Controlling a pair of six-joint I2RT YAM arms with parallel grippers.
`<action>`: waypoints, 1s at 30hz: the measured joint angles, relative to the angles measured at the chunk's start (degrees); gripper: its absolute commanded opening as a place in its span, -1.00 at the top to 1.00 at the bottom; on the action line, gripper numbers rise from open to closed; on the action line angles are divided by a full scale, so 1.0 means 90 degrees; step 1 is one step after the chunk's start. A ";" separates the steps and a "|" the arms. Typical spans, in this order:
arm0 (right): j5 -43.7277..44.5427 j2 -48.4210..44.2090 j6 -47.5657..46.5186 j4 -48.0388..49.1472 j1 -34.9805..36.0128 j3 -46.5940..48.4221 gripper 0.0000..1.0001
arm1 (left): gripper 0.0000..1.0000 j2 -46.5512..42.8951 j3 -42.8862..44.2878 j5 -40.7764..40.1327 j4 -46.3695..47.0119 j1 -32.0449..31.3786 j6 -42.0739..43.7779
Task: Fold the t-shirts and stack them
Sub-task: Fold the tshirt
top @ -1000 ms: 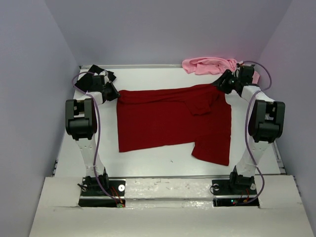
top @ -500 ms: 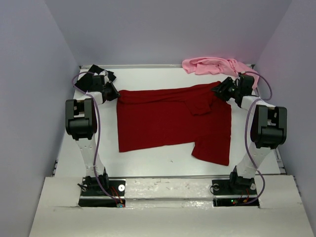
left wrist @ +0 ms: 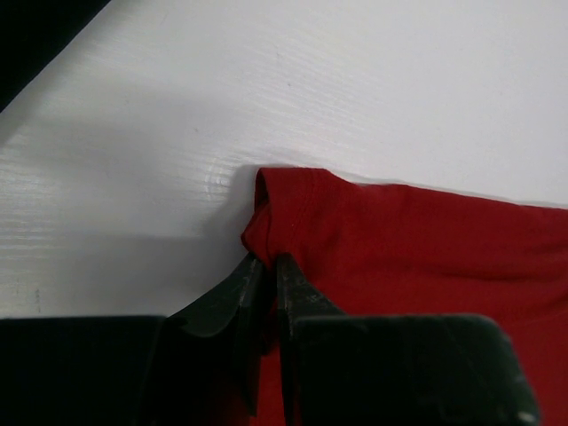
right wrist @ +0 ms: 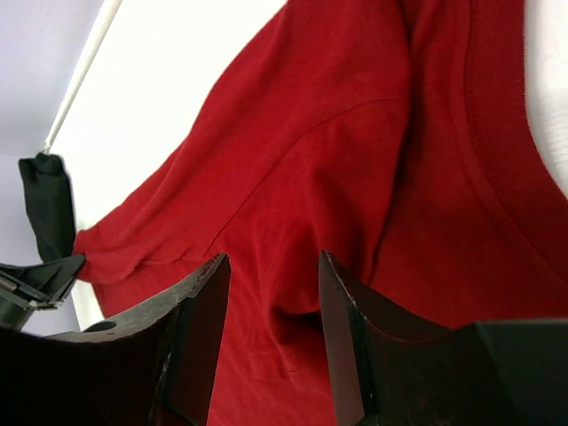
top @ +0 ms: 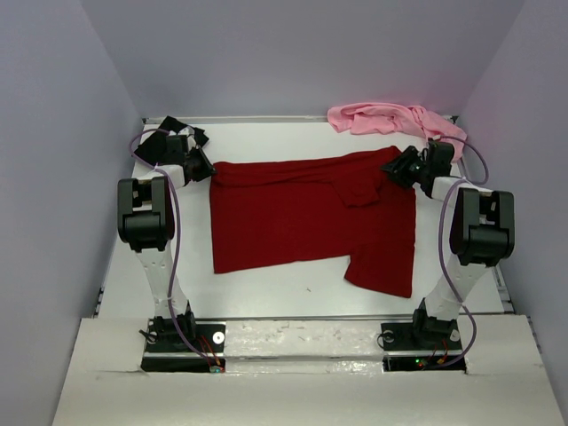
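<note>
Nothing legible shows in any of the three views. The dark red t-shirt point(top: 302, 217) and the light pink t-shirt point(top: 382, 117) are plain cloth with no readable print or tag, and no lettering, number or sign can be made out on the arms or the white table point(top: 266, 293).

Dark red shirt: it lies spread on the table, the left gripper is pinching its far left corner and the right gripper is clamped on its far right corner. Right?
Not quite. The right gripper is not clamped: the right wrist view shows its jaws apart above the dark red shirt, gripping nothing. The left gripper does pinch the far left corner.
</note>
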 measured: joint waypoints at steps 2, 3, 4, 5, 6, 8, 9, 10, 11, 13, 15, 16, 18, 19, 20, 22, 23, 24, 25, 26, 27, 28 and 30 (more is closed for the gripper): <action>0.0027 0.0061 -0.0010 0.0000 0.0000 -0.0002 0.02 | 0.61 0.0000 0.0000 0.0000 0.0000 0.0000 0.0000; 0.0044 0.0090 -0.0022 0.0000 0.0000 -0.0007 0.03 | 0.61 0.0000 0.0000 0.0000 0.0002 0.0000 0.0000; 0.0053 0.0119 -0.0034 0.0002 0.0000 -0.0015 0.03 | 0.61 0.0000 0.0000 0.0000 0.0000 0.0000 0.0000; 0.0078 0.0163 -0.0039 0.0002 0.0000 -0.0024 0.03 | 0.61 0.0000 0.0000 0.0000 0.0000 0.0000 0.0000; 0.0095 0.0185 -0.0051 0.0005 0.0000 -0.0041 0.05 | 0.61 0.0000 0.0000 0.0000 0.0000 0.0000 0.0000; 0.0136 0.0245 -0.0053 0.0010 0.0000 -0.0109 0.06 | 0.61 0.0000 0.0000 0.0000 0.0000 0.0000 0.0000; 0.0146 0.0265 -0.0053 0.0007 0.0000 -0.0131 0.06 | 0.61 0.0000 0.0000 -0.0002 0.0000 0.0000 0.0000; 0.0168 0.0296 -0.0056 0.0010 0.0000 -0.0175 0.07 | 0.61 0.0000 0.0000 -0.0002 0.0000 0.0000 0.0000; 0.0189 0.0325 -0.0058 0.0010 0.0000 -0.0216 0.07 | 0.61 0.0000 0.0000 -0.0002 0.0000 0.0000 0.0000; 0.0221 0.0374 -0.0061 0.0010 0.0000 -0.0267 0.08 | 0.61 0.0000 0.0000 -0.0002 0.0000 -0.0005 0.0000; 0.0248 0.0425 -0.0075 0.0012 0.0000 -0.0299 0.10 | 0.61 0.0000 0.0000 -0.0002 0.0000 -0.0005 0.0000; 0.0245 0.0447 -0.0078 0.0039 0.0000 -0.0304 0.15 | 0.61 0.0000 0.0000 -0.0005 0.0000 -0.0005 0.0000; 0.0255 0.0466 -0.0083 0.0104 0.0000 -0.0304 0.24 | 0.61 0.0000 0.0000 -0.0005 0.0000 -0.0005 0.0000; 0.0255 0.0471 -0.0085 0.0129 0.0000 -0.0304 0.29 | 0.61 0.0000 0.0000 -0.0007 0.0000 -0.0005 0.0000; 0.0257 0.0481 -0.0087 0.0146 0.0000 -0.0304 0.36 | 0.61 0.0000 0.0000 -0.0010 0.0000 -0.0005 0.0000; 0.0260 0.0495 -0.0097 0.0151 0.0000 -0.0304 0.59 | 0.61 0.0000 0.0000 -0.0019 0.0000 -0.0005 0.0000; 0.0265 0.0505 -0.0102 0.0151 0.0000 -0.0304 0.73 | 0.61 0.0000 0.0000 -0.0022 0.0000 -0.0005 0.0000; 0.0267 0.0512 -0.0104 0.0151 0.0000 -0.0304 0.94 | 0.61 0.0000 0.0000 -0.0022 0.0000 -0.0005 0.0000; 0.0265 0.0527 -0.0102 0.0158 0.0000 -0.0304 0.98 | 0.61 0.0000 0.0000 -0.0024 0.0000 -0.0005 0.0000; 0.0265 0.0542 -0.0100 0.0165 0.0000 -0.0304 1.00 | 0.61 0.0000 0.0000 -0.0024 0.0000 -0.0005 0.0000; 0.0265 0.0559 -0.0097 0.0163 0.0000 -0.0304 1.00 | 0.61 0.0000 0.0000 -0.0024 -0.0002 -0.0005 0.0002; 0.0265 0.0568 -0.0102 0.0160 0.0000 -0.0306 1.00 | 0.61 0.0000 0.0000 -0.0024 0.0000 -0.0005 0.0000; 0.0270 0.0568 -0.0107 0.0165 0.0000 -0.0306 1.00 | 0.61 0.0000 0.0000 -0.0027 -0.0002 -0.0005 0.0002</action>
